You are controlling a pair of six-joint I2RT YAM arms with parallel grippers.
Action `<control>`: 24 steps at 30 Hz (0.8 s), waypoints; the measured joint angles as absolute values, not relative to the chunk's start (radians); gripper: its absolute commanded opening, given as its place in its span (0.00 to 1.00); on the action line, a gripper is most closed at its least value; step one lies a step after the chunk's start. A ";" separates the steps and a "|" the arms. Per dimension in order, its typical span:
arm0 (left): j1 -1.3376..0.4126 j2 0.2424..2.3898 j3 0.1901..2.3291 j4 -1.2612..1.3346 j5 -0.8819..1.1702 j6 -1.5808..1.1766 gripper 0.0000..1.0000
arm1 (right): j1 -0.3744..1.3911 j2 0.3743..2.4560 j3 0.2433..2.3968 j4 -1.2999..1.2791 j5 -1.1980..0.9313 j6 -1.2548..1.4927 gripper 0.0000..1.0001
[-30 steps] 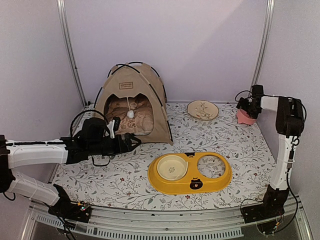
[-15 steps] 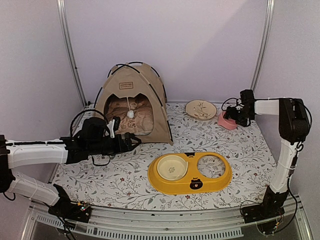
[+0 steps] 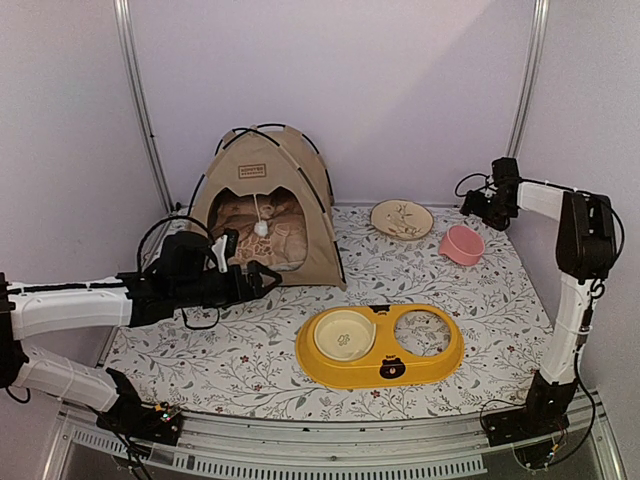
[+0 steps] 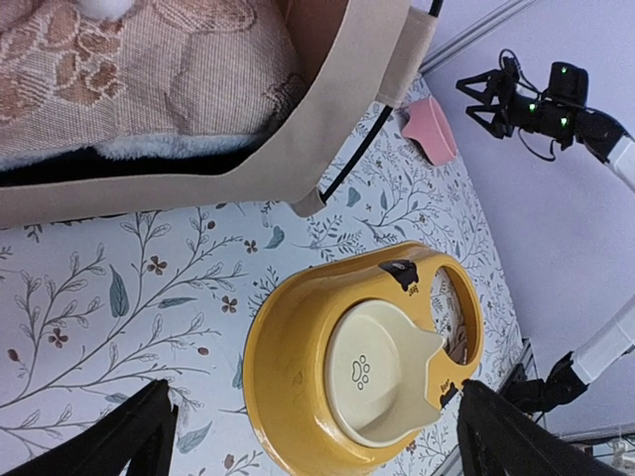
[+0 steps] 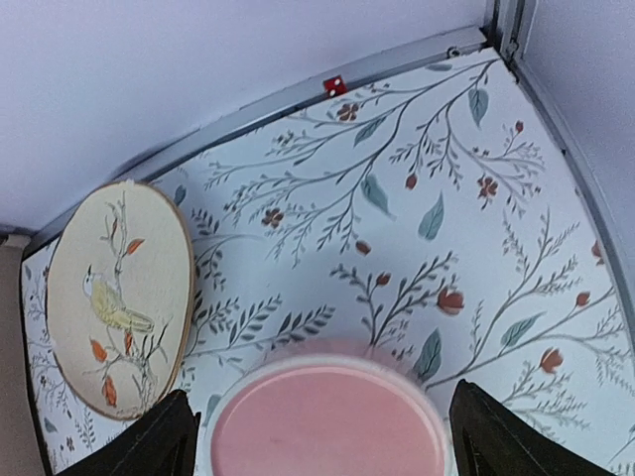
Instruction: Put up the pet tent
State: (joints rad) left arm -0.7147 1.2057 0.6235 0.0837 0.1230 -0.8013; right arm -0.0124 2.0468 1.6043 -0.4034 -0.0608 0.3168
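The left claw (image 3: 258, 280) is wide open and holds nothing just in front of the tent (image 3: 265, 190), the right claw (image 3: 480, 207) is open near the pink bowl (image 3: 462, 244), and the tent stands up at the back left, but the job is still going on.

Pale lilac walls (image 3: 400, 100), 2 metal corner rails (image 3: 143, 110), floral-print table cover (image 3: 250, 370) — soft, even light
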 measured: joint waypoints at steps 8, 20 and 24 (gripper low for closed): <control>-0.716 1.171 0.624 0.066 0.120 -0.805 1.00 | -0.095 2.332 1.904 -0.447 -0.162 0.309 0.92; -0.846 1.224 0.751 0.070 0.128 -0.747 1.00 | 0.047 2.063 1.368 -0.313 -0.309 0.363 0.92; -0.878 1.315 0.821 0.081 0.144 -0.728 0.99 | 0.152 1.905 1.149 -0.252 -0.309 0.413 0.96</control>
State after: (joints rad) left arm -0.8783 1.3151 0.8207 0.0814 0.1436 -0.7280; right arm 0.1524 1.9049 1.1492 -0.2516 -0.3092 0.4133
